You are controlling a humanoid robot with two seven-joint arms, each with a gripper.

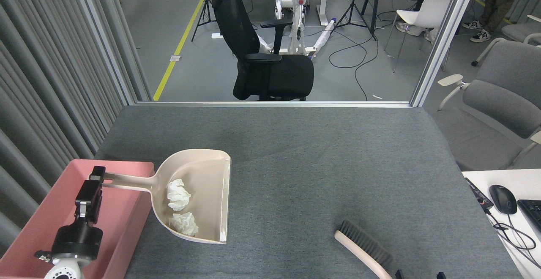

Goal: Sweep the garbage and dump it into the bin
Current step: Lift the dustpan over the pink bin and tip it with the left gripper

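At about 8 o'clock my left pincer [96, 176] is clamped on the handle end of the beige dustpan [207, 186], over the pink bin [127, 224]. At 5 o'clock two dark tips of my right pincer [419, 274] peek over the bottom edge (too little shows to tell how it stands), with the brush [363, 247] lying just beyond on the grey desk [317, 156]. The garbage [181, 211], two white wads, sits in the pan beside the bin's right wall. At 12 o'clock, beyond the desk, stands a black office chair [262, 55].
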